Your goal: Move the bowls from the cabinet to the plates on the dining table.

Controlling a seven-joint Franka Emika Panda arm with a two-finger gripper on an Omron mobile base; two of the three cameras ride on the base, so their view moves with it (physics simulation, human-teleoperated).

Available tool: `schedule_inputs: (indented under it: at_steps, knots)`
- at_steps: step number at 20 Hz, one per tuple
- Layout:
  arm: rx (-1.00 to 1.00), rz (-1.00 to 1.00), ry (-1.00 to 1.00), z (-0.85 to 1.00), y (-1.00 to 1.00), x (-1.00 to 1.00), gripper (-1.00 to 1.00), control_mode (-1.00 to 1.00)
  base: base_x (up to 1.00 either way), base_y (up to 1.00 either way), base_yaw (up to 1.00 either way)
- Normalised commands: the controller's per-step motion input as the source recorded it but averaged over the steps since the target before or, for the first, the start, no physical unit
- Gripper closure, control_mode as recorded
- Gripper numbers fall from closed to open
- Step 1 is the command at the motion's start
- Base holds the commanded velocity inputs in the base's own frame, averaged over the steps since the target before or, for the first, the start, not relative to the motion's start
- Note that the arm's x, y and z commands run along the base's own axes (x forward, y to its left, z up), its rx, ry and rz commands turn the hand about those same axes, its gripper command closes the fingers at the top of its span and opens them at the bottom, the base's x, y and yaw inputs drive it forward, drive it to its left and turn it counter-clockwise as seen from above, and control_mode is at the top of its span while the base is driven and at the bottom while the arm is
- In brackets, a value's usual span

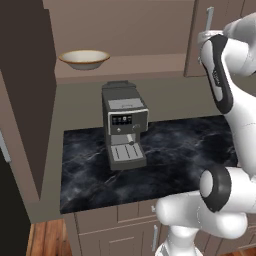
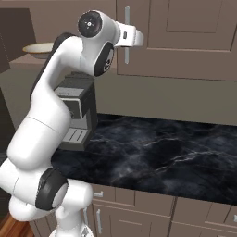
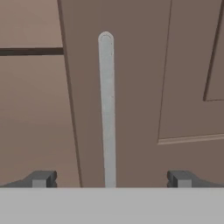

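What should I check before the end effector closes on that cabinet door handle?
1. End effector open: ok, fingertips stand wide apart.
2. Handle centred between the fingertips: ok in the hand view.
3. Fingertips far enough forward to straddle the handle: cannot tell.
4. Door shut: ok, flush with the cabinet front.
5. Cream bowl upright on the open shelf: ok.
6. Blue-patterned bowl behind this door: cannot tell.

You see a cream bowl (image 1: 84,59) with tan rim, taupe-brown cabinet (image 2: 185,41), silver handle (image 3: 107,109), grey coffee machine (image 1: 124,125), black white-veined counter (image 2: 162,152).
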Motion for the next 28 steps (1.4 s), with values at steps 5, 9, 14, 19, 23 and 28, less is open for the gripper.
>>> schedule_inputs:
  at_steps: [5,9,14,19,23,28]
  knots:
    - [0.03,0.02,0.0,-0.02,-0.02,0.25,-1.0,-1.0,0.0,0.0,0.0]
    - [0.03,0.02,0.0,-0.01,-0.04,0.27,-1.0,-1.0,0.0,0.0,0.0]
    - [0.03,0.03,0.0,-0.01,-0.08,0.29,-1.0,-1.0,0.0,0.0,0.0]
    - [0.02,0.03,0.0,-0.02,-0.07,0.3,-1.0,-1.0,0.0,0.0,0.0]
    - [0.02,0.03,0.0,-0.02,-0.04,0.3,-1.0,-1.0,0.0,0.0,0.0]
    - [0.02,0.02,0.0,-0.01,-0.04,0.28,-1.0,-1.0,0.0,0.0,0.0]
